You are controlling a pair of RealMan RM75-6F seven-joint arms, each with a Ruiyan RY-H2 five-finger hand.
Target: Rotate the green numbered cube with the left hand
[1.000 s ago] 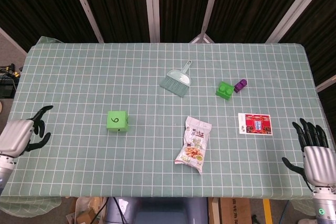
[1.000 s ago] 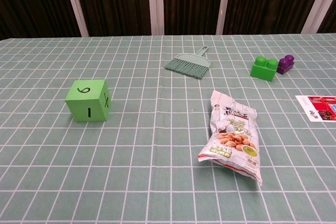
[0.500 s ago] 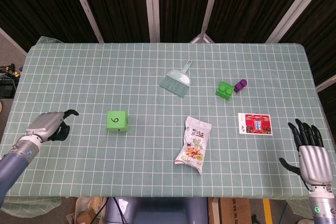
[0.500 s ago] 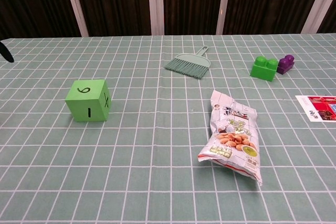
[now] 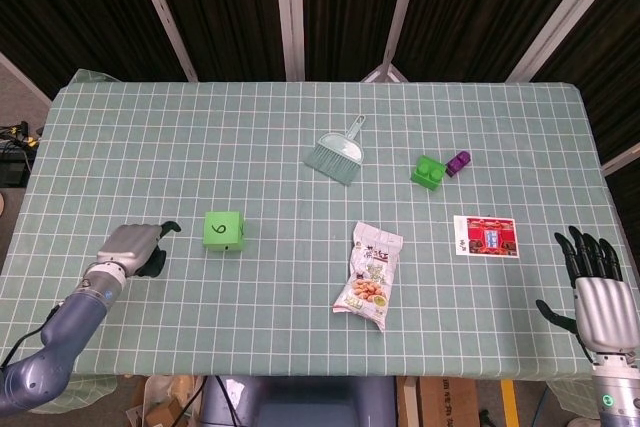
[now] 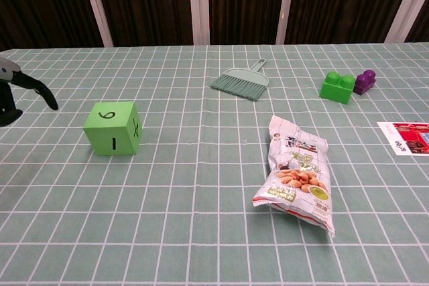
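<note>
The green numbered cube (image 5: 224,231) (image 6: 112,128) rests on the checked tablecloth at the left of the table, a handwritten digit on its top face. My left hand (image 5: 136,245) (image 6: 15,93) hovers a short way to the cube's left, apart from it, index finger pointing out and the other fingers curled in, with nothing in them. At the table's near right edge my right hand (image 5: 597,287) stands upright with fingers apart, holding nothing; the chest view does not show it.
A grey-green dustpan brush (image 5: 337,153) lies at the centre back. A green brick (image 5: 428,172) and a purple brick (image 5: 458,162) sit to its right. A snack bag (image 5: 369,275) lies in the middle and a printed card (image 5: 485,235) to its right.
My left hand has travelled right across the table toward the cube and now shows in the chest view. The cube has not moved. My right hand has barely shifted.
</note>
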